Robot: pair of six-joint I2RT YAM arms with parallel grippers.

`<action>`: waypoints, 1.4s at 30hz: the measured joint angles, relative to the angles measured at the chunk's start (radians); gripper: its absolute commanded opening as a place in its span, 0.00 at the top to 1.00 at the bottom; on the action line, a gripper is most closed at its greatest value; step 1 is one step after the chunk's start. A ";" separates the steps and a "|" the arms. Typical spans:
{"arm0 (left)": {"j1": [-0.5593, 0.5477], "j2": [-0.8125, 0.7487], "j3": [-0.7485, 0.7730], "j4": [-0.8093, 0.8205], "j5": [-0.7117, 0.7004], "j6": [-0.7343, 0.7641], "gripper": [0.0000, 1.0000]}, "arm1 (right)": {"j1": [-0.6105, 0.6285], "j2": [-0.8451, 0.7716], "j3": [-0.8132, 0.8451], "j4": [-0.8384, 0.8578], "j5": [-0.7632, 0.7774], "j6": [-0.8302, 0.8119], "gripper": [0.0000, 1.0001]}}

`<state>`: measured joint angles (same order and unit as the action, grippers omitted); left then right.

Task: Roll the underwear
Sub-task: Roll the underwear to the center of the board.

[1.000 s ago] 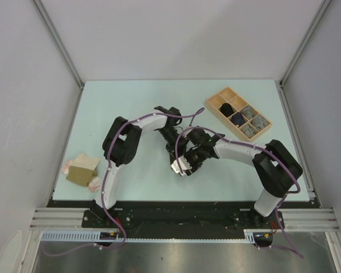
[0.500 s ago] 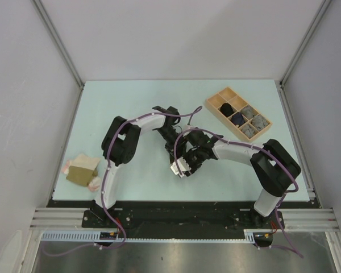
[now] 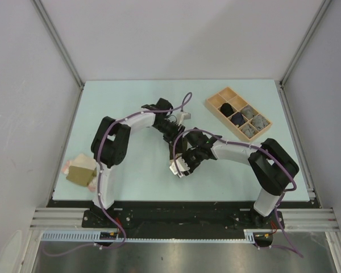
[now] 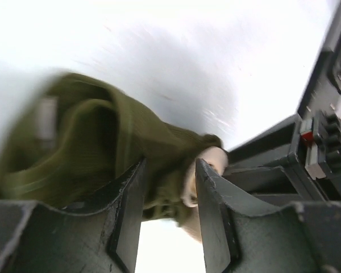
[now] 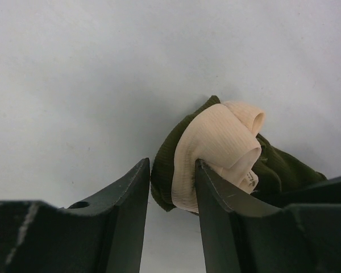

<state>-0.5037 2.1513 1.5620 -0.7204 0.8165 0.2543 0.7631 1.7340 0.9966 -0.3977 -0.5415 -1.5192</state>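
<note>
One piece of underwear, dark olive green (image 5: 167,165) with a pale pink-beige part (image 5: 221,142) rolled into it, lies on the table between my two grippers. In the top view the arms hide it. My right gripper (image 5: 171,170) stands narrowly apart with the roll's end filling the gap at the fingertips. My left gripper (image 4: 169,170) also stands narrowly apart, with olive cloth (image 4: 96,148) and a pink-beige fold (image 4: 207,162) spanning its tips. In the top view the left gripper (image 3: 171,125) and right gripper (image 3: 184,156) meet at the table's middle.
A light wooden tray (image 3: 215,106) at the back right holds several rolled dark and grey garments (image 3: 237,118). A small pile of olive and pink-beige garments (image 3: 82,170) lies at the table's near left edge. Side walls stand close on both sides.
The left arm has swung back and to the left, its wrist now farther from me. The right gripper has hardly moved.
</note>
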 measured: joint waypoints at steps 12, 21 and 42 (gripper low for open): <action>0.040 -0.096 -0.087 0.181 -0.157 -0.027 0.56 | -0.033 0.000 0.000 0.019 -0.031 0.040 0.58; 0.039 -0.084 -0.091 0.188 -0.232 -0.038 0.57 | -0.050 0.009 0.004 0.048 -0.030 0.085 0.56; 0.123 -0.426 -0.376 0.512 -0.356 -0.199 0.49 | -0.050 0.090 0.129 -0.011 0.029 0.193 0.80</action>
<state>-0.3809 1.7248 1.1858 -0.2085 0.4603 0.0555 0.7128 1.8236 1.1255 -0.4084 -0.5121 -1.3258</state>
